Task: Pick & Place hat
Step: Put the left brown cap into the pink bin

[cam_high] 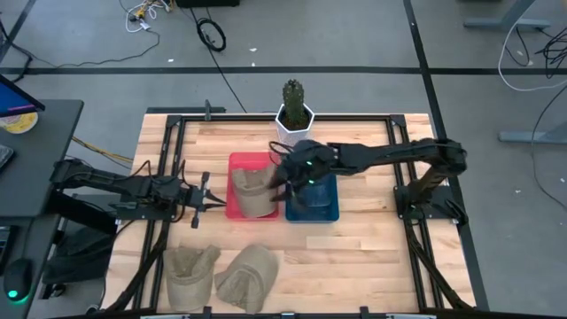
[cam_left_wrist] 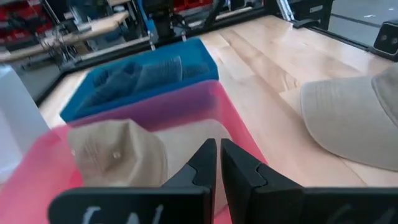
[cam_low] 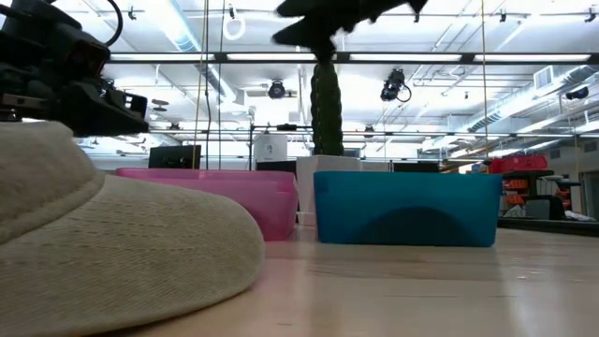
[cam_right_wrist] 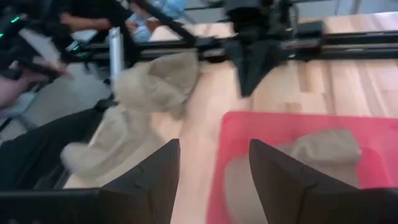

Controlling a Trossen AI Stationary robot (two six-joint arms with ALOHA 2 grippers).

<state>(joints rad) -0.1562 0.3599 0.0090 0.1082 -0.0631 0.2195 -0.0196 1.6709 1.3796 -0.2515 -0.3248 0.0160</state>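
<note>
A tan hat (cam_high: 252,192) lies in the pink bin (cam_high: 237,162), and it also shows in the right wrist view (cam_right_wrist: 324,147) and the left wrist view (cam_left_wrist: 118,155). Two more tan hats (cam_high: 190,271) (cam_high: 249,276) rest on the table near its near edge. My right gripper (cam_high: 282,183) (cam_right_wrist: 214,180) hovers open above the pink bin's right side, over the hat. My left gripper (cam_high: 213,201) (cam_left_wrist: 217,165) is shut, level, just left of the pink bin, pointing at it.
A blue bin (cam_high: 312,206) with dark blue hats sits right of the pink bin. A cactus in a white pot (cam_high: 294,115) stands behind both bins. A black frame (cam_high: 168,142) runs around the tabletop. A person sits beyond the table in the right wrist view (cam_right_wrist: 93,18).
</note>
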